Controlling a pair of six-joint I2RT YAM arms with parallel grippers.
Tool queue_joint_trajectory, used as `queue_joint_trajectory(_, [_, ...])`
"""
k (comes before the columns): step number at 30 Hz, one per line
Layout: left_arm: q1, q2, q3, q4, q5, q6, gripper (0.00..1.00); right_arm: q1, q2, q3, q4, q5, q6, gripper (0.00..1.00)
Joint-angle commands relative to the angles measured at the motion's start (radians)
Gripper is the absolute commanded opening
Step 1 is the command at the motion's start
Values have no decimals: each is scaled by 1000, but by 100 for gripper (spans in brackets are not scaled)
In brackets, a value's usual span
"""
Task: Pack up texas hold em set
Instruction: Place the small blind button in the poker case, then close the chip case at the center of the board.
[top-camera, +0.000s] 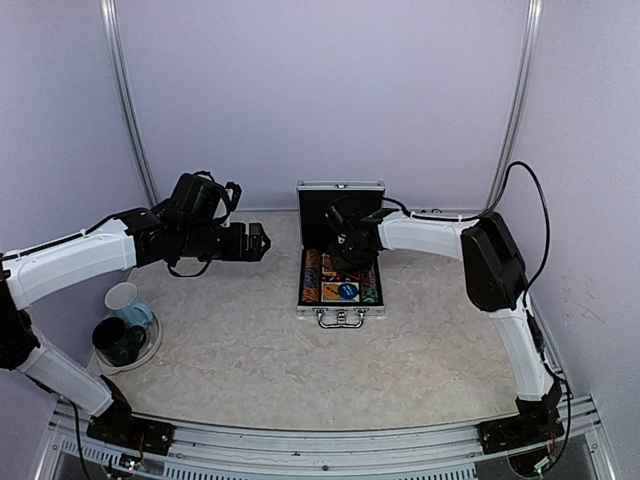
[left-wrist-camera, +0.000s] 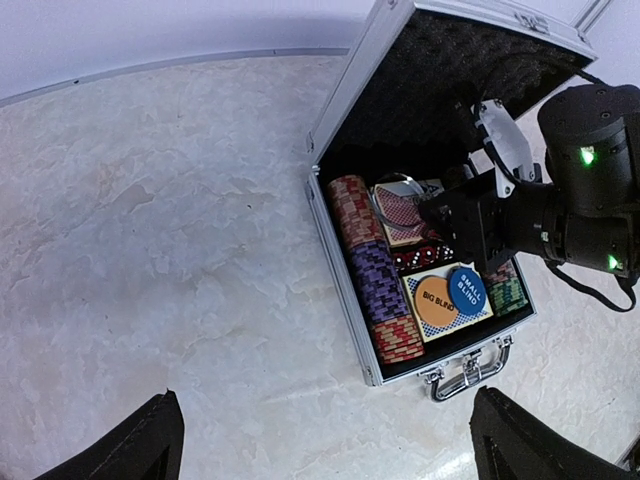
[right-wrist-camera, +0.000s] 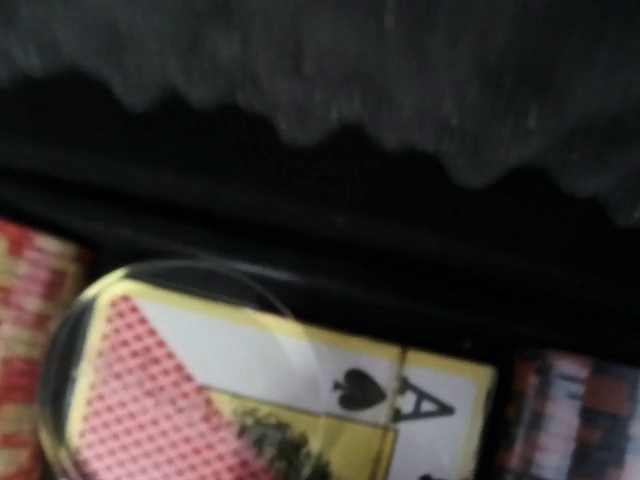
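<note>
Right end effector (left-wrist-camera: 428, 212) is reaching over a card deck (right-wrist-camera: 250, 390) in the open briefcase (top-camera: 340, 311) on the worktop (top-camera: 230, 360); its opening cannot be told. Left end effector (top-camera: 258, 242) is hovering wide open, empty. Hazard: nudged deck blocking lid (top-camera: 341, 200).

The briefcase (left-wrist-camera: 347, 80) has shiny silver metal edges and a shiny metal handle (left-wrist-camera: 466, 372), and its lid is lined with dull black foam (left-wrist-camera: 430, 80) that looks soft and bumpy. The chips (left-wrist-camera: 375, 285) look like hard plastic with ridged sides, the orange button (left-wrist-camera: 436, 302) and blue button (left-wrist-camera: 466, 290) are smooth and glossy, and the card deck (right-wrist-camera: 260, 380) looks like shiny paper. The surface (left-wrist-camera: 170, 250) is pale, smooth and stone-like with a soft shine.
</note>
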Motion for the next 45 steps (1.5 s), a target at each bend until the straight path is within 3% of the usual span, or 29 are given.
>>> queue_joint_trajectory(1, [8, -27, -8, 32, 8, 3, 99, -2, -43, -109, 48, -3, 4, 40])
queue_joint_trajectory(11, [10, -16, 14, 36, 3, -6, 99, 8, -124, -128, 49, 36, -8, 41])
queue_joint_trajectory(18, [37, 87, 239, 27, -26, -10, 99, 7, -294, -179, 100, 2, -44, 59])
queue_joint_trajectory(23, [87, 181, 346, 242, -28, 26, 99, 10, -526, -380, 135, -103, -19, 64])
queue_joint_trajectory(26, [148, 255, 392, 392, 78, 25, 99, 13, -672, -545, 144, -126, 21, 66])
queue_joint_trajectory(30, [207, 478, 544, 535, 304, -5, 99, 14, -836, -742, 135, -109, 70, 65])
queue_joint_trajectory(33, [220, 633, 708, 547, 431, -30, 99, 17, -896, -858, 135, -113, 75, 65])
queue_joint_trajectory(39, [232, 967, 1047, 484, 508, -77, 99, 24, -972, -988, 189, -142, 116, 65])
queue_joint_trajectory(41, [244, 1026, 1085, 492, 546, -120, 98, 27, -986, -1003, 192, -145, 124, 65])
queue_joint_trajectory(45, [254, 1028, 1007, 577, 594, -179, 95, 26, -962, -1036, 239, -160, 115, 63])
